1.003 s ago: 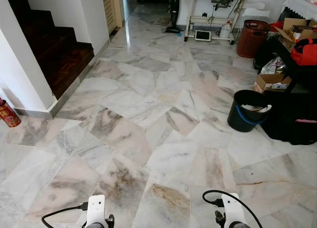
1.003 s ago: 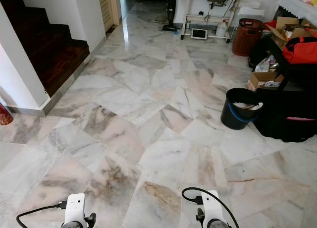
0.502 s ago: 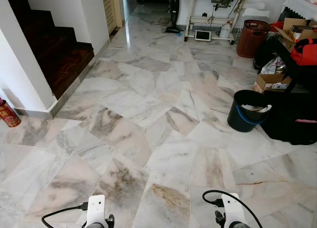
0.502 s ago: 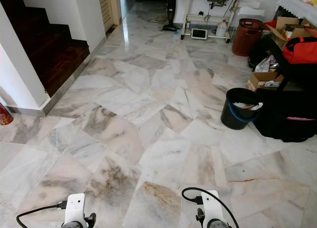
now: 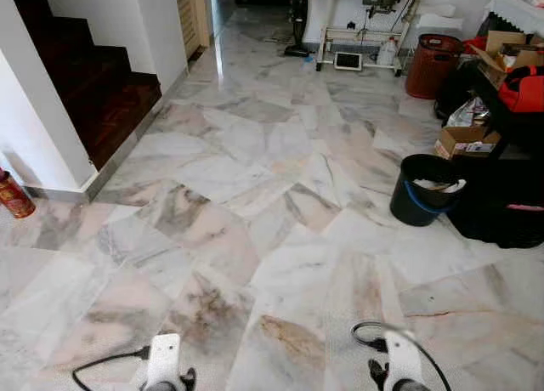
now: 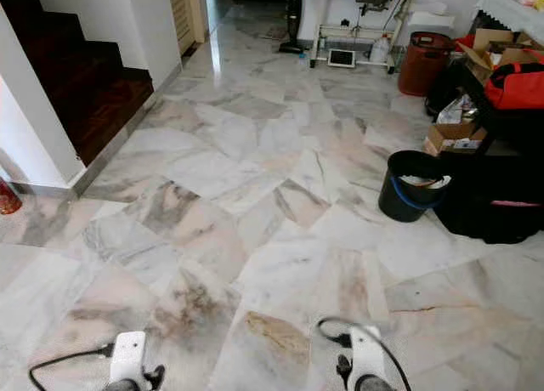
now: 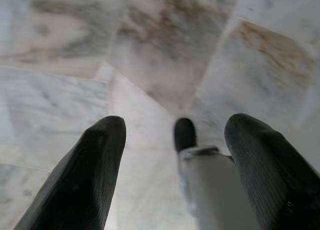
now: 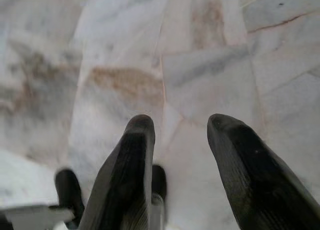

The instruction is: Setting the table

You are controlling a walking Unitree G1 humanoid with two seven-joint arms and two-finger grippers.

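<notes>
Marble floor spreads out ahead, glossy and streaked, with the near tiles smeared by blur, though the robot is standing in place. A work table stands at the back, but no tableware can be seen from here; my guess is that the job is at an early stage, with the things to be set somewhere out of sight.

Stairs of dark wood rise on the left behind a white wall, whose corner juts toward the open path. Drifting left could clip that corner or the low step edge.

On the right, black bags and cardboard boxes crowd the walkway. A swing to that side could snag an arm or a foot on them.

A black bucket stands just in front of the bags, out on the open floor, and is the likeliest thing to be kicked over. A red basket sits farther back near a white stand.

A red can stands at the foot of the wall, low and easy to miss.

The left gripper hangs empty with fingers spread. The right gripper is likewise parted and holds nothing. Polished stone may be slippery under a hurried step.
</notes>
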